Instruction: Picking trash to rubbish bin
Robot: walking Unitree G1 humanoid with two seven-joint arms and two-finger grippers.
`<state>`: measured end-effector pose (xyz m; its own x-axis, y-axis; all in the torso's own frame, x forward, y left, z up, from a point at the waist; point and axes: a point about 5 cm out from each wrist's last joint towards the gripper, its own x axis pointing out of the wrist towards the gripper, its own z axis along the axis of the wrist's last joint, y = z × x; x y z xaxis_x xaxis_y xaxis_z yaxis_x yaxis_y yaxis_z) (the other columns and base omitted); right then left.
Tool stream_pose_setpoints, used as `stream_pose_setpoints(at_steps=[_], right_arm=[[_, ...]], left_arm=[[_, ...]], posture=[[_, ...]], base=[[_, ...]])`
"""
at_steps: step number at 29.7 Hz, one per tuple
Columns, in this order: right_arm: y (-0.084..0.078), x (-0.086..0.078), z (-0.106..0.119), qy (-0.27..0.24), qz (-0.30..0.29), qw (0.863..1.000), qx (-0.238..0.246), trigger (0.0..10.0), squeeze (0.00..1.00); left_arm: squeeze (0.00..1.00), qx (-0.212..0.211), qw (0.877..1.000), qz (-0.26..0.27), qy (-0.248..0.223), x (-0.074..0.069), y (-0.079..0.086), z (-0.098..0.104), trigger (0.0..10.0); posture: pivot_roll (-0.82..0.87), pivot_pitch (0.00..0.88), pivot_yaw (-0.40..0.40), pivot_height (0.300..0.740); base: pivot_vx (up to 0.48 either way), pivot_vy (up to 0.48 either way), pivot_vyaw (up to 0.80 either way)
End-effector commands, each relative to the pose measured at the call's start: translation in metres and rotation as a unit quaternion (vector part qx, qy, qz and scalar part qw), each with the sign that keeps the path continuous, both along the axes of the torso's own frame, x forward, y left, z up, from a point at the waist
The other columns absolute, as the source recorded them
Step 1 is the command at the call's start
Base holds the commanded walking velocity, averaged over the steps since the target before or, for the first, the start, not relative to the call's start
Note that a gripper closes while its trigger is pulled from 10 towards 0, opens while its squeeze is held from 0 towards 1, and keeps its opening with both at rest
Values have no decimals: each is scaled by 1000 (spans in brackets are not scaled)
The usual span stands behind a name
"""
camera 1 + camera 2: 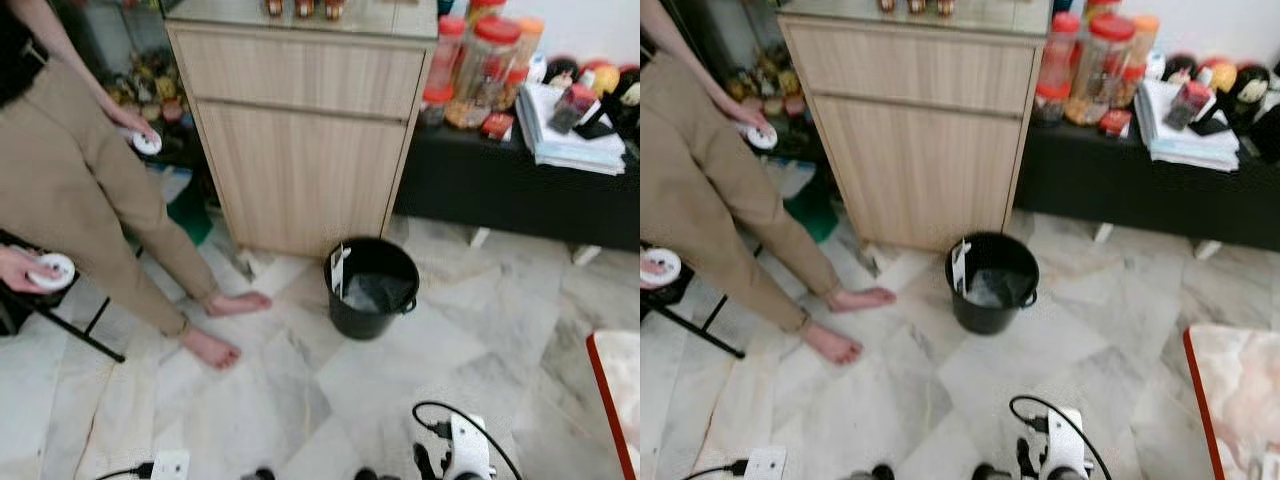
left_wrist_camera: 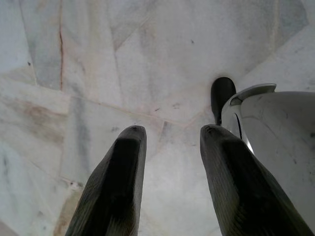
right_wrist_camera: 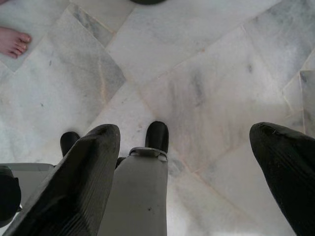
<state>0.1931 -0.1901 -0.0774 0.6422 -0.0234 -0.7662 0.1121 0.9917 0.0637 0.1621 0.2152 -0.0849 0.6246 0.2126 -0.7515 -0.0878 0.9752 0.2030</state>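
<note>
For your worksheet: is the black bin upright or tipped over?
Upright: the black bin stands on the floor, its open mouth facing up, something pale inside.

No text, brand, number or sign could be read. The white slip hanging on the rim of the black bin carried dark marks — too small and blurred to make out. The red-lidded jars and the stack of papers on the dark bench bore labels or print — none legible.
</note>
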Motion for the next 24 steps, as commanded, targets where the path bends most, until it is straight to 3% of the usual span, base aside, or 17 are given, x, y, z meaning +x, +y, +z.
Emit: stream_pose_setpoints(at_steps=[1,11,20,24], right_arm=[[-1,-4,-2,7,-5,1000,1,10000,0],[-1,-4,-2,6,-5,1000,1,10000,0],[0,-4,-2,6,-5,1000,2,10000,0],[0,-3,-2,6,-5,1000,2,10000,0]], left_arm=[[0,3,1000,-5,16,-9,0,-4,10000],[0,6,1000,-6,18,-9,0,-4,10000],[0,-3,1000,9,13,-9,0,-4,10000],[0,-4,1000,8,13,-8,1,-4,10000]], posture=[[81,206,-29,740],[79,205,-29,740],[80,206,-29,740],[79,205,-28,740]], base=[[0,0,0],[0,-212,0],[0,0,0],[0,293,0]])
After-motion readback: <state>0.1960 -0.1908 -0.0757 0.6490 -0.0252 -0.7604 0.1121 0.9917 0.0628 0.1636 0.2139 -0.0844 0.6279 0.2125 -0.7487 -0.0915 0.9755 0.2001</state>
